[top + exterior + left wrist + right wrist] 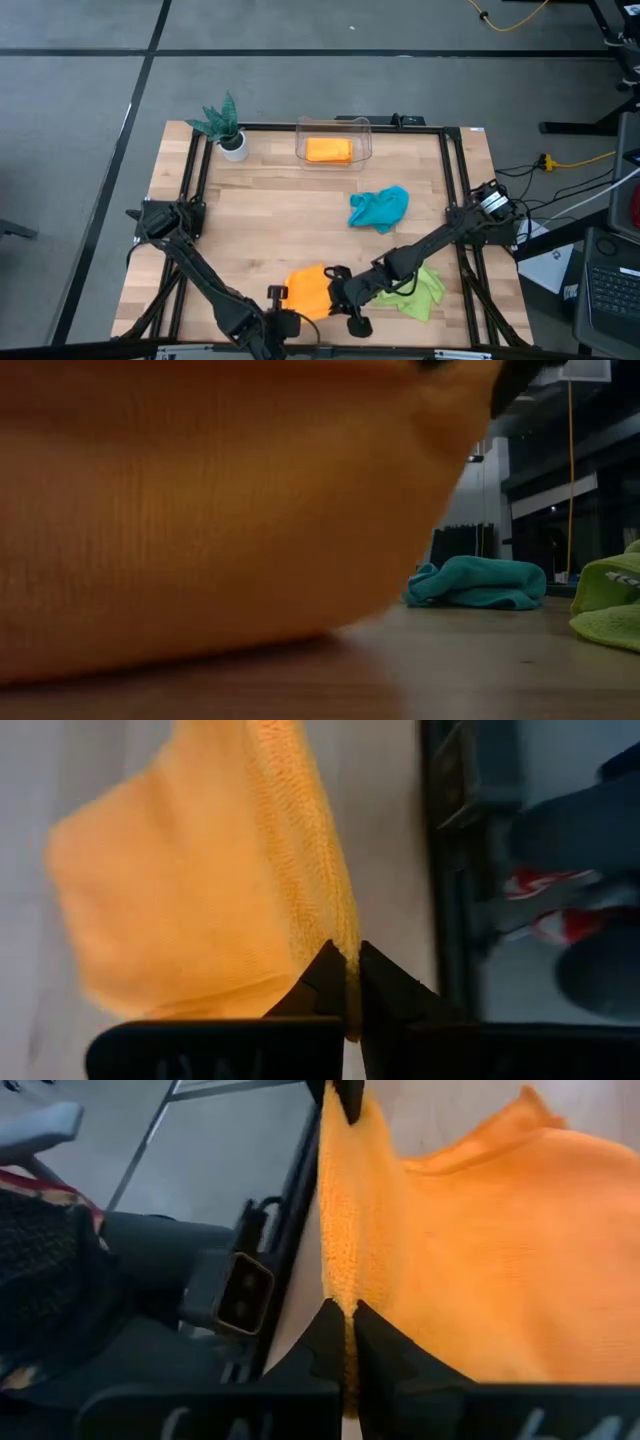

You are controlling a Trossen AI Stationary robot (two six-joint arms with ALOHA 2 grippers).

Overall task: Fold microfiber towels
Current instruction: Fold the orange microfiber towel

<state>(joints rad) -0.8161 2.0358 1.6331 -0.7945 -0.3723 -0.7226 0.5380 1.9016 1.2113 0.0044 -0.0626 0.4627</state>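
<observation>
Orange towel (310, 290), fuzzy weave, edge pinched by both grippers

I see both arms reaching in low at the near edge of the table, one on each side of the orange towel (310, 289). My left gripper (350, 970) sits at the towel's left near corner, and its two dark fingers are pressed tight together on the towel's edge. My right gripper (349, 1318) comes in from the right with its arm stretched long across the table, and its fingers are pinched tight on the towel's edge too.
</observation>
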